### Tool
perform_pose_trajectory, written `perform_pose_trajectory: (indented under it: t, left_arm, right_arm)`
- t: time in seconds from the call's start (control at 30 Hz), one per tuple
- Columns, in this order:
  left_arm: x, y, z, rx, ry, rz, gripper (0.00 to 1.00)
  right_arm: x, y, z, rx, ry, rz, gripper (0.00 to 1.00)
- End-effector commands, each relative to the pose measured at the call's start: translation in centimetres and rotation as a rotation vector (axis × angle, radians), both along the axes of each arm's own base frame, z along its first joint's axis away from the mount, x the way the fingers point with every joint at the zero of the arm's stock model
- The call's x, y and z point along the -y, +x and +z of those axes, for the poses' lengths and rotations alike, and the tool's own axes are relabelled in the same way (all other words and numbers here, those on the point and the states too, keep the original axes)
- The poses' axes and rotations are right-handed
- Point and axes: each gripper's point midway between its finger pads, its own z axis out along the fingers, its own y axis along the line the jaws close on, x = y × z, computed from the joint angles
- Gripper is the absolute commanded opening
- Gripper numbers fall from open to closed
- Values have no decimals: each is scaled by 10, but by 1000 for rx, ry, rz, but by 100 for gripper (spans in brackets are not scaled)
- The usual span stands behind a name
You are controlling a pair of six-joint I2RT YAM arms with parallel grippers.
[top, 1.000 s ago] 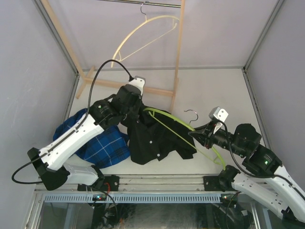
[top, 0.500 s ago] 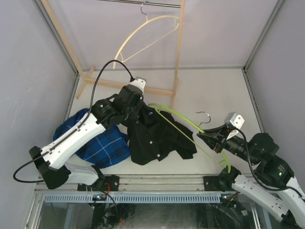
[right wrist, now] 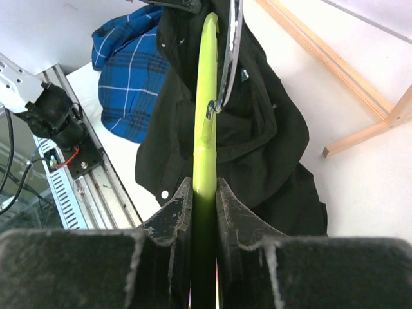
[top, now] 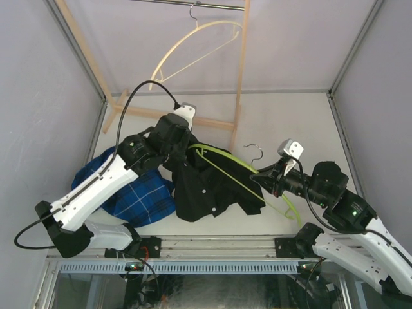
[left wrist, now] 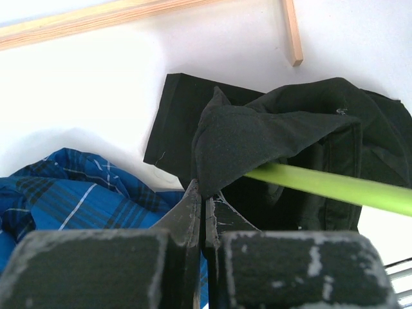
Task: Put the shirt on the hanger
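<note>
Two grips: left hand (left wrist: 204, 194) on shirt (left wrist: 257, 132), right hand (right wrist: 205, 188) on hanger (right wrist: 205, 154); plaid shirt (left wrist: 71, 190) beside.

The table (top: 290, 122) is white. A black shirt (top: 209, 190) lies crumpled near the front edge. A blue checked shirt (top: 145, 196) lies bunched just left of it, touching it. A wooden rack (top: 148, 114) stands at the back.
</note>
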Motion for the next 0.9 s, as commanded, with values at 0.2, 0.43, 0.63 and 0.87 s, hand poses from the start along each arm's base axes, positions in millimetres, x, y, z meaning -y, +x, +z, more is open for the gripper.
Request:
perform_pose_trajectory:
  t: [0.2, 0.43, 0.63, 0.87]
  left_arm:
    - [20, 8, 103, 210, 36, -81, 0]
    - [50, 4, 158, 295, 30, -204, 0]
    - [72, -10, 173, 332, 33, -247, 0]
    - [84, -27, 174, 334, 28, -296, 0]
  right_arm:
    - [-38, 6, 65, 92, 112, 136, 0]
    - [-30, 16, 93, 161, 90, 82, 0]
    - [-22, 35, 115, 140, 149, -52, 0]
    - [-35, 45, 96, 53, 122, -53, 0]
